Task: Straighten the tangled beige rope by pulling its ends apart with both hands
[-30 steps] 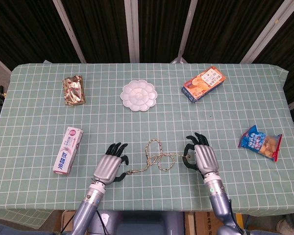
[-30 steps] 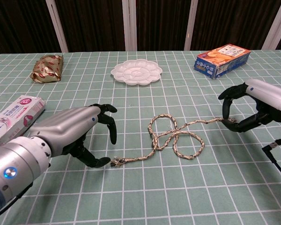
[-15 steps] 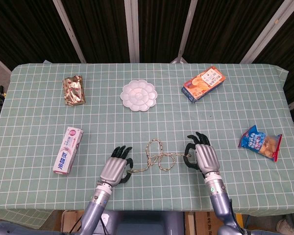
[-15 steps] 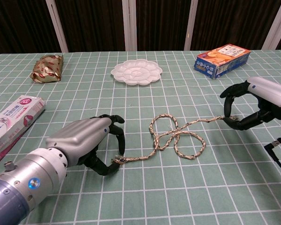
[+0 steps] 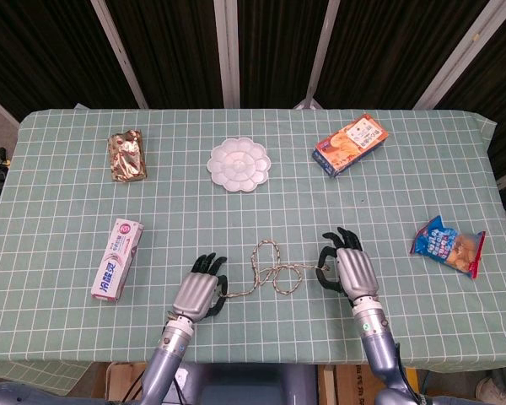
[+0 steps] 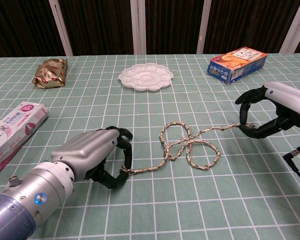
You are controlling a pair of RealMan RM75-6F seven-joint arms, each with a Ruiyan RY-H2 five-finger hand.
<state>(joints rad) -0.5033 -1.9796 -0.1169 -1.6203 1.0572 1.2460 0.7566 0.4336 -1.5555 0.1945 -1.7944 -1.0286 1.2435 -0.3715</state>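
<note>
The beige rope (image 5: 271,272) lies in tangled loops (image 6: 187,146) on the green checked cloth between my two hands. At the rope's left end my left hand (image 5: 200,292) has its fingers (image 6: 126,150) curled down, and thumb and finger pinch that end against the cloth. My right hand (image 5: 348,269) is at the right end, which sits pinched between its thumb and a finger (image 6: 243,114); its other fingers are spread. The stretch running to the right hand is nearly taut. The left stretch lies flat on the cloth.
A toothpaste box (image 5: 116,258) lies left of my left hand. A gold packet (image 5: 126,155), a white palette dish (image 5: 239,164) and an orange box (image 5: 349,143) sit further back. A blue snack bag (image 5: 448,245) lies to the right. The table's front edge is close behind both wrists.
My left hand slid right and closed its fingers on the rope's left end. The right hand's thumb and finger stayed closed on the right end, and it has hardly moved.
</note>
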